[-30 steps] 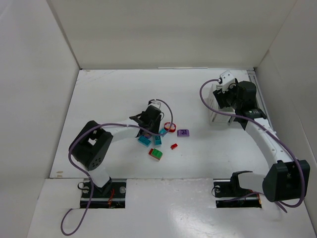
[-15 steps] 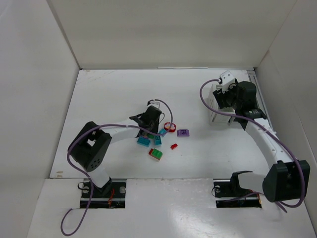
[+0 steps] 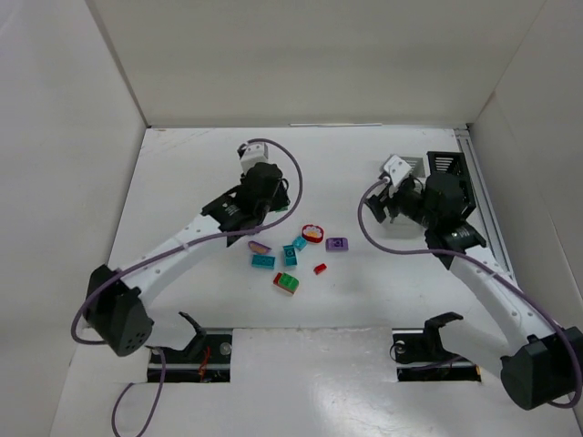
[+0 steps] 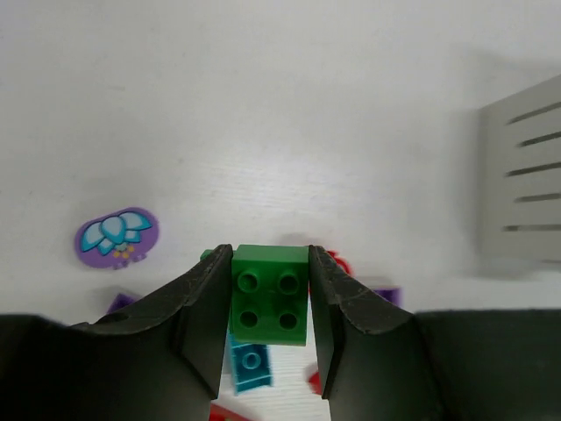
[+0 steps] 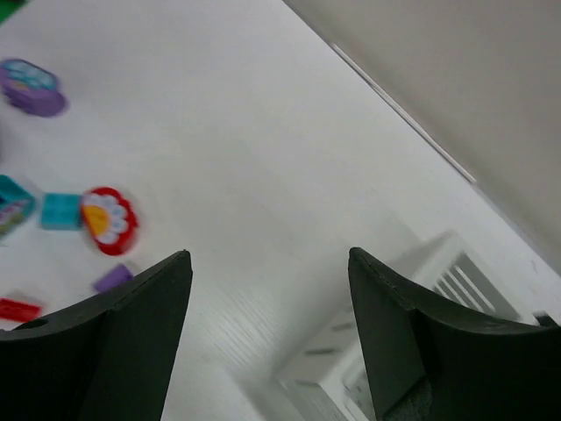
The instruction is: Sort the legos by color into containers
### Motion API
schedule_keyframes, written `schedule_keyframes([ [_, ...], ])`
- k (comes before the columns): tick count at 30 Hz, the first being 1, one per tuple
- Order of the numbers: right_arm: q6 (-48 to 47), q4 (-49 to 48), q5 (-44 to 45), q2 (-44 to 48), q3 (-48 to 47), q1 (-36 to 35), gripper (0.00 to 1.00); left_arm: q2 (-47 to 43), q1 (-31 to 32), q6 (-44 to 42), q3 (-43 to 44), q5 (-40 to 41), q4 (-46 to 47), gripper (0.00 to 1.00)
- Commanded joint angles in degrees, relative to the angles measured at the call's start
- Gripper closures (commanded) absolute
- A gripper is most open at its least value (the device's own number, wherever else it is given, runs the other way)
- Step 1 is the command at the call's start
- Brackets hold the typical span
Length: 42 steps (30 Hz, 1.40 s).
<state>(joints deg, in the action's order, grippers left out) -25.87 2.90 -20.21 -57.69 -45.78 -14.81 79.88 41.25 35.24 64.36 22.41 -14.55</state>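
White table (image 3: 182, 182). Containers: 2 — black bin (image 3: 451, 167) at far right, white bin (image 4: 526, 184) beside it.
Left gripper (image 4: 270, 307): jaws narrowed onto 1 green 2x2 brick (image 4: 270, 279), lifted clear of the table, back-left of the loose pile.
Right gripper (image 5: 267, 263): jaws wide apart, nothing between them, near the white bin.
Loose at centre — 3 teal bricks (image 3: 263, 261), 1 purple brick (image 3: 337, 244), 1 green-on-red stack (image 3: 287, 283), 1 red flower tile (image 3: 312, 233), 1 lilac oval tile (image 3: 259, 246), 1 small red brick (image 3: 320, 269).
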Motion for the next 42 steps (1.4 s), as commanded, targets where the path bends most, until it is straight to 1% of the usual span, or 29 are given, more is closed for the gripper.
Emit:
schedule_keyframes([
  [1, 4.59, -8.94, -7.99, 0.30, 0.69, -5.57, 0.23, -7.60, 0.67, 6.84, 0.51, 0.02, 4.85, 0.88],
  [2, 5.56, -10.70, -8.01, -0.40, 0.69, -7.32, 0.23, -9.11, 0.67, 7.73, -0.45, -0.87, 6.79, 0.88],
  [3, 8.00, -13.76, -7.48, -0.40, 0.69, -10.73, 0.23, -10.52, 1.19, 9.21, -1.51, -0.88, 8.55, 0.88],
  [4, 9.24, -15.71, -7.48, -1.19, 0.69, -12.42, 0.23, -11.84, 1.72, 9.75, -4.13, -1.84, 12.75, 0.88],
  [5, 10.74, -17.73, -5.56, -1.80, 0.69, -14.09, 0.23, -14.29, 1.72, 12.10, -5.28, -1.15, 14.18, 0.88],
  [6, 12.40, -22.27, -4.76, -1.81, 1.39, -17.15, 0.23, -15.35, 3.46, 12.82, -6.51, -0.54, 16.11, 0.88],
  [7, 15.12, -24.84, -4.23, -2.42, 1.92, -18.49, 0.23, -16.15, 4.18, 12.83, -8.61, -0.01, 18.13, 0.88],
  [8, 16.36, -26.52, -2.83, -3.12, 2.44, -19.72, 0.23, -17.37, 5.05, 14.14, -9.42, 1.91, 20.50, 0.88],
  [10, 18.56, -29.33, -2.04, -3.91, 1.93, -21.92, 0.22, -17.91, 7.07, 15.46, -10.04, 3.41, 22.36, 0.88],
  [13, 19.71, -30.66, 0.34, -5.41, 0.26, -24.90, 0.22, -17.91, 9.53, 16.87, -10.66, 4.38, 24.65, 0.88],
  [15, 21.73, -30.67, 2.79, -6.03, -0.36, -25.45, 0.22, -17.91, 11.03, 16.87, -11.27, 6.49, 26.66, 0.88],
  [16, 22.26, -30.67, 2.80, -6.64, -0.36, -25.97, 0.22, -17.91, 12.35, 16.87, -11.27, 7.46, 26.67, 0.88],
  [19, 24.90, -31.20, 4.03, -6.64, -0.36, -25.97, 0.22, -17.91, 13.58, 17.57, -11.27, 10.00, 27.55, 0.88],
  [20, 25.42, -31.20, 4.56, -6.64, -0.36, -25.97, 0.22, -18.44, 13.59, 17.58, -11.27, 10.02, 27.55, 0.89],
  [27, 29.02, -34.44, 5.97, -6.64, 0.16, -26.50, 0.22, -18.97, 15.25, 18.80, -13.03, 11.95, 28.70, 0.89],
  [28, 29.55, -34.45, 6.58, -6.64, 0.16, -27.02, 0.23, -18.97, 15.26, 18.81, -13.03, 11.95, 28.70, 0.89],
  [30, 30.08, -35.15, 6.58, -7.25, -0.36, -27.03, 0.23, -18.97, 15.26, 18.81, -13.55, 11.95, 29.49, 0.89],
  [33, 30.09, -35.15, 4.22, -8.83, -1.76, -27.03, 0.24, -18.97, 16.31, 18.81, -13.56, 11.95, 30.71, 0.89],
  [35, 30.09, -35.15, 3.60, -9.71, -2.29, -27.03, 0.27, -18.97, 16.31, 18.81, -13.56, 12.47, 30.72, 0.89],
  [38, 30.61, -35.86, 3.60, -10.25, -2.30, -27.03, 0.37, -18.97, 16.84, 18.81, -13.56, 12.48, 30.72, 0.89],
  [39, 30.61, -35.86, 3.60, -10.25, -2.30, -27.03, 0.43, -18.97, 16.84, 18.81, -14.17, 12.48, 30.72, 0.89],
  [42, 31.32, -35.86, 2.99, -10.25, -1.77, -27.03, 0.50, -20.02, 16.84, 18.81, -14.69, 13.53, 31.25, 0.89],
])
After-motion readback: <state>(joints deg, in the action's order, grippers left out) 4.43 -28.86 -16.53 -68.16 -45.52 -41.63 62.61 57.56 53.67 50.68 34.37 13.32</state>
